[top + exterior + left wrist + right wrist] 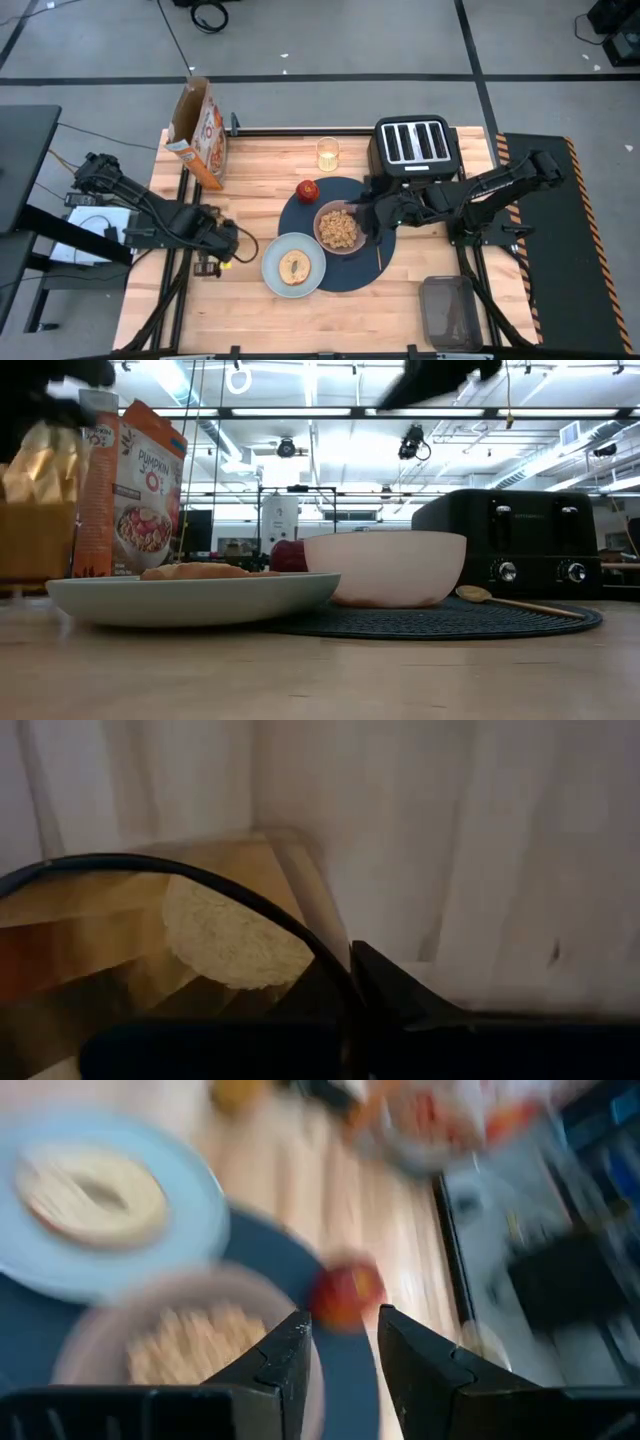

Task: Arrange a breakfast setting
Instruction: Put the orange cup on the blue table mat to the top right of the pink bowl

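Note:
The dark-blue placemat [300, 215] lies at the table's middle. On it stand the tan bowl [338, 228] with cereal and the red apple [307, 189], and the thin gold spoon [381, 250] lies right of the bowl. The pale-blue plate [294, 265] with the round toasted bread [294, 266] overlaps the mat's near left edge. The amber cup [328, 153] stands on the wood behind the mat. My right gripper [343, 1350] is open and empty, just right of the bowl and above it. My left gripper [225, 243] is over the table's left part.
The black toaster [415, 145] stands at the far right, just behind my right arm. The orange cereal box [200, 130] stands at the far left corner. A dark tray [450, 310] sits on the table's near right corner. Bare wood lies along the near edge.

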Robot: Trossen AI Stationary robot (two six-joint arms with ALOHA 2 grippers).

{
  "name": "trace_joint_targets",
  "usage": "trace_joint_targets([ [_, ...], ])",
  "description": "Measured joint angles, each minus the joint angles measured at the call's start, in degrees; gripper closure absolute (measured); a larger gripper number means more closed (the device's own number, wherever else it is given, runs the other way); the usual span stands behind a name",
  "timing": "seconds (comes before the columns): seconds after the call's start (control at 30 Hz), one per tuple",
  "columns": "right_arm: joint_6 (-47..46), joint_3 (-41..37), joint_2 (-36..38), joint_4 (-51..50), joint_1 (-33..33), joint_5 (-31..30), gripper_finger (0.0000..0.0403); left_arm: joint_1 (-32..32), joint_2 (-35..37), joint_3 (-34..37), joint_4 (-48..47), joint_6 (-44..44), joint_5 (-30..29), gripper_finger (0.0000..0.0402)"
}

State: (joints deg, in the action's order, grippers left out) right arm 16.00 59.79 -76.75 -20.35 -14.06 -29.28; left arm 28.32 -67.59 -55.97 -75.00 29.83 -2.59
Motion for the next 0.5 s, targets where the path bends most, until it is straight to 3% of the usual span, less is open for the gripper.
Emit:
trace_joint_targets([
  [0.13, 2.9, 1.9, -1.4, 4.3, 0.3, 5.6, 0.0258, -0.3, 0.0, -5.6, 0.1, -17.3, -3.1, 0.0388],
  [0.3, 5.2, 11.7, -7.9, 2.2, 0.3, 11.5, 0.0209, -2.6, 0.0, -11.0, 1.8, -42.6, -3.4, 0.0388],
  [0.5, 13.8, 25.0, -18.2, -3.3, 0.6, 18.8, 0.0153, -6.5, -1.5, -13.7, 7.7, -56.5, -3.9, 0.0388],
])
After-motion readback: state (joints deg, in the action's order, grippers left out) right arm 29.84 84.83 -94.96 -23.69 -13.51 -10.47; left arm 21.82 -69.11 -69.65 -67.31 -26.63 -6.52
